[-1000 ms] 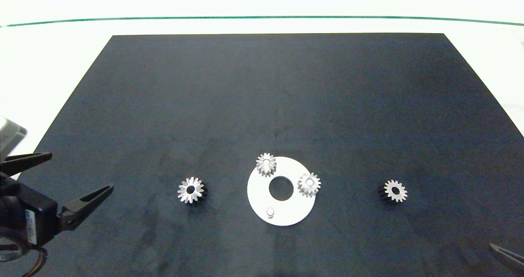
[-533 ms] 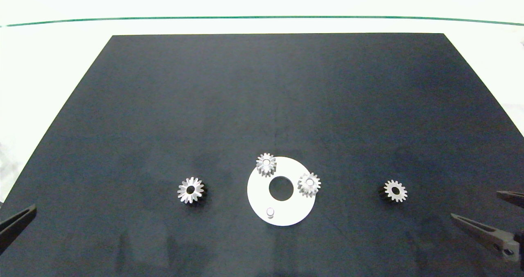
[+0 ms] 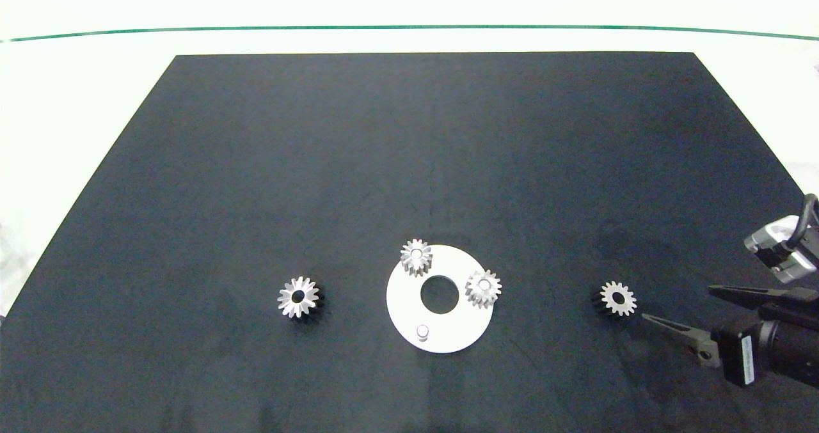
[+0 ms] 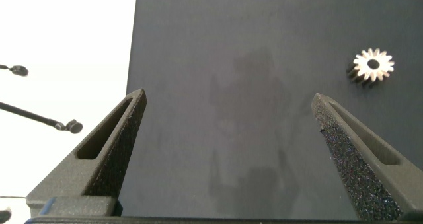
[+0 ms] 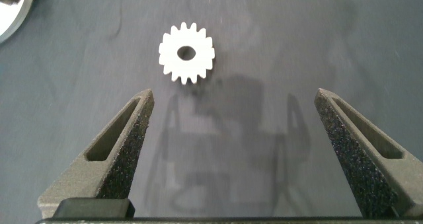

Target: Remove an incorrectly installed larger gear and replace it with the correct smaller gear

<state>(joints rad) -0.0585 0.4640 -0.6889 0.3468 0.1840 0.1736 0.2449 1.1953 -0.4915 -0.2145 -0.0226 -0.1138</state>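
Only the left wrist view shows the left pincer (image 4: 228, 102), spread wide.

larger gear (image 3: 298, 297) flat left of plate, smaller gear (image 3: 618, 298) right

- A lab or test bench, not a home — a plain white table (image 3: 96, 100) carries 1 black mat (image 3: 409, 164) with nothing domestic on it.
- Bare metal parts lie spaced apart on the mat: a white disc (image 3: 461, 330) with pegs, and loose silver gears (image 3: 618, 298) — set out for a robot arm (image 3: 768, 346).
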